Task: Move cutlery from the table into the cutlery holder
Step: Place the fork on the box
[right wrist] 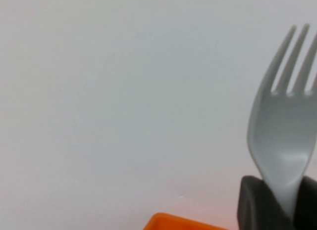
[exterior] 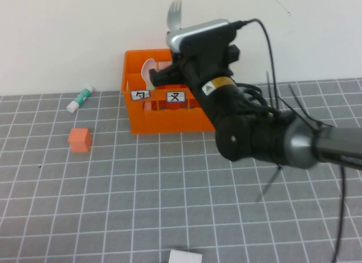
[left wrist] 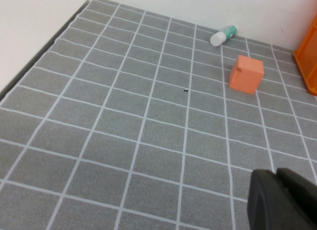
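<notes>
My right gripper (right wrist: pixel 280 203) is shut on the neck of the light grey fork (right wrist: pixel 287 131) and holds it upright, tines up. In the high view the fork (exterior: pixel 174 13) rises above my right wrist, over the back of the orange cutlery holder (exterior: pixel 164 119). The holder's rim also shows in the right wrist view (right wrist: pixel 178 223), below the gripper. The holder stands on the grey tiled table (exterior: pixel 141 201) against the back wall. My left gripper (left wrist: pixel 276 174) is shut and empty, low over bare table on the left side, and does not show in the high view.
A white spoon (exterior: pixel 149 68) stands in the holder's left compartment. A small orange cube (exterior: pixel 80 139) lies left of the holder, also in the left wrist view (left wrist: pixel 245 74). A white-and-green tube (exterior: pixel 80 99) lies by the wall. A white object (exterior: pixel 185 256) sits at the table's front edge.
</notes>
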You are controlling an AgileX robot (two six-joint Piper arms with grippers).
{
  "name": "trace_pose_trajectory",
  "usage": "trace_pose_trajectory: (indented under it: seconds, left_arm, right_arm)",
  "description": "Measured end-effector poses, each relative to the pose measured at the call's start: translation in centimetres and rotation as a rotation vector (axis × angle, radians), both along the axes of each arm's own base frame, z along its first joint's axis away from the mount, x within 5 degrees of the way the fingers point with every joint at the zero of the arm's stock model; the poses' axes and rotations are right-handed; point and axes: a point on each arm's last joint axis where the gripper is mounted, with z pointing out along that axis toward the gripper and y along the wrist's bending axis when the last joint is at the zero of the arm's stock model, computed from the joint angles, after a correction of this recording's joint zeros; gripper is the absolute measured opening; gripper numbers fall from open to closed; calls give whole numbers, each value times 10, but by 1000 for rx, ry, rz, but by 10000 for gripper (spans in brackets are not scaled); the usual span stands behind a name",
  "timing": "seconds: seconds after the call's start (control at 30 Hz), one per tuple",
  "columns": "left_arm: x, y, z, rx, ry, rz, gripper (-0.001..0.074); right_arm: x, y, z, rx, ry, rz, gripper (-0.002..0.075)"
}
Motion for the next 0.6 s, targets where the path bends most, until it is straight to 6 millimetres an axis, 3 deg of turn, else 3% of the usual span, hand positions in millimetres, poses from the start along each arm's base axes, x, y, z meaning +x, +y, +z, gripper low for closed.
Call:
trace_pose_trajectory:
  seconds: [0.2, 0.3, 0.47, 0.6]
  left_arm:
    - [0, 0, 0, 0, 0, 0, -1]
    - [0, 0, 0, 0, 0, 0, -1]
    - [0, 0, 0, 4, 0, -1, -1]
    - [0, 0, 0, 4, 0, -1, -1]
  right_arm:
    - [30, 12, -10, -47, 29, 28, 120]
    - [41, 14, -18, -75, 65, 41, 160]
    - [43, 16, -28, -110, 121, 66, 325]
    - [35, 17, -14, -140, 116, 93, 351]
